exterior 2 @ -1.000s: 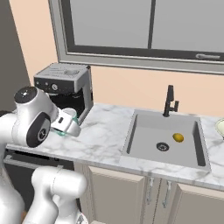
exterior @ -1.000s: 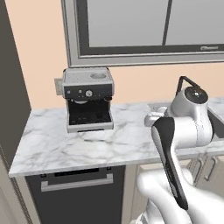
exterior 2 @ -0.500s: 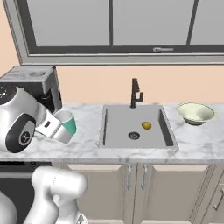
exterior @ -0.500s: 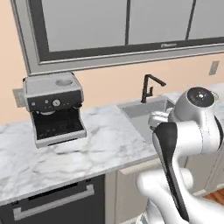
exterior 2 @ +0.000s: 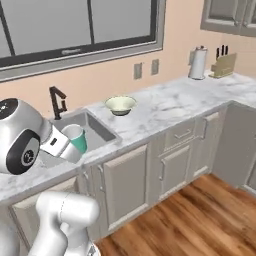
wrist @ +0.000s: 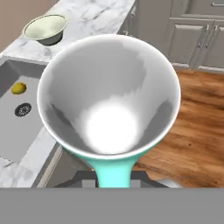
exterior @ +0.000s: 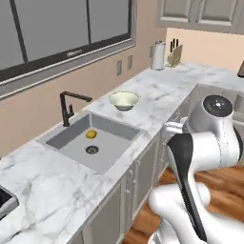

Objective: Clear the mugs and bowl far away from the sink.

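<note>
Teal mug (wrist: 109, 96) held by claw (exterior 2: 64, 145) | bowl (exterior: 124, 100) on counter | yellow item (exterior: 91, 135) in sink (exterior: 81, 143)

Open counter right of sink; obstacles few and clustered at edges.

The marble counter (exterior: 162, 102) runs bare from the bowl (exterior: 124, 100) to the far corner, where a paper towel roll (exterior: 157, 55) and a knife block (exterior: 174, 56) stand against the wall. The bowl sits just right of the sink (exterior: 90, 139), near the back. The faucet (exterior: 69, 106) rises at the basin's rear edge; a small yellow object (exterior: 91, 134) lies inside near the drain. The teal mug (exterior 2: 76, 139), carried at the gripper (exterior 2: 61, 144), hangs in front of the counter. The wood floor (exterior 2: 200, 215) before the cabinets lies open.
</note>
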You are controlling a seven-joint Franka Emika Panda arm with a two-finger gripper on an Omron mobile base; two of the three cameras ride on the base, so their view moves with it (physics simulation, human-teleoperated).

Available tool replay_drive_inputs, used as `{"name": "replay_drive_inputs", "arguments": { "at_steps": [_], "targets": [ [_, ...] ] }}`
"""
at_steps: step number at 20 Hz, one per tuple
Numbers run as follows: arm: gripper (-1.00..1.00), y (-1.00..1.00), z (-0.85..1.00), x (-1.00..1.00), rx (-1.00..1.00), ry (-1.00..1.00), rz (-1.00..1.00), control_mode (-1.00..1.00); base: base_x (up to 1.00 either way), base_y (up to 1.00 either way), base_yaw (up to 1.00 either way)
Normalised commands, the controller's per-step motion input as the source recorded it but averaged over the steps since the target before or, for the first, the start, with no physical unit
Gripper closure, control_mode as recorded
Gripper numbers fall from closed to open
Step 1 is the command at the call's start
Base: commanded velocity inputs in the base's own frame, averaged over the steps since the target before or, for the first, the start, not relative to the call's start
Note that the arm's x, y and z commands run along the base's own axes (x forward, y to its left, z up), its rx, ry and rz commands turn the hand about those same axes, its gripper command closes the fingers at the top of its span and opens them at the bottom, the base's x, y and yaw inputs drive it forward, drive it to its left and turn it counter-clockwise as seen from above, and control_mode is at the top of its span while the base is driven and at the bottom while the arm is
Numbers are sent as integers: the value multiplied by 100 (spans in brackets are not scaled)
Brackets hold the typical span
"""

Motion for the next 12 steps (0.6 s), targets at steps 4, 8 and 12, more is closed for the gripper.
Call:
{"name": "replay_drive_inputs", "arguments": {
  "at_steps": [4, 8, 12],
  "targets": [
    [100, 0, 0, 0, 0, 0, 0, 100, 0, -5, -97],
    [100, 0, 0, 0, 0, 0, 0, 100, 0, -31, -91],
    [100, 0, 0, 0, 0, 0, 0, 100, 0, -35, -90]
  ]
}}
